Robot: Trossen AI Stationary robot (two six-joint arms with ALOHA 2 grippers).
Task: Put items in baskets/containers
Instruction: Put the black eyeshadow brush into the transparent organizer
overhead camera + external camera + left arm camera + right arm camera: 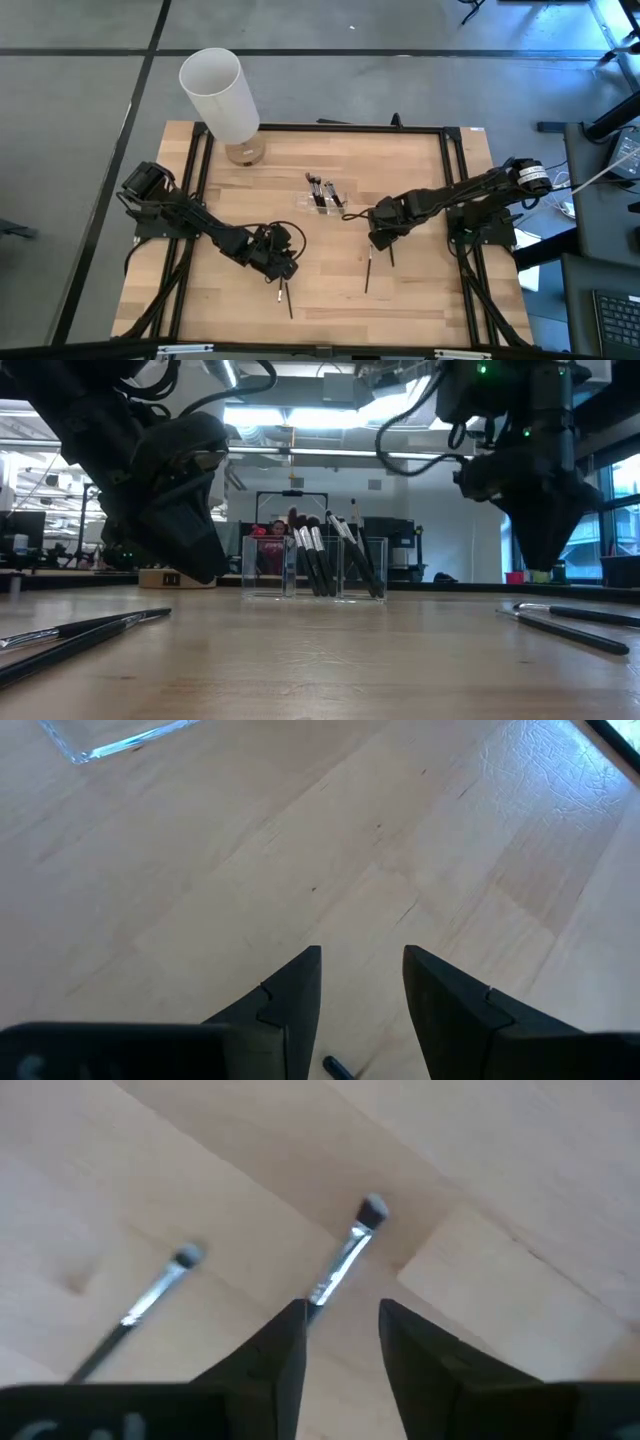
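Note:
A clear plastic organizer (322, 198) stands mid-table with several dark brushes upright in it (318, 560). Two loose brushes (286, 296) lie on the wood near the front, just beyond my left gripper (274, 264). That gripper is open and low over the table, and the end of one dark brush (338, 1068) shows between its fingers. Two more brushes (368, 272) lie by my right gripper (382, 242). It is open, pointing down over a silver-ferruled brush (345, 1260), and the second brush (150, 1300) lies beside it. My right gripper points down with its fingers on either side of the silver-ferruled brush's handle (318, 1290), which runs under one fingertip (290, 1330). The brush lies flat on the table. I cannot tell whether the finger touches it.
A tall white cylinder (220, 95) on a wooden base stands at the far left of the table. A black frame (330, 128) runs round the tabletop. Bare wood lies between the two grippers and toward the front edge.

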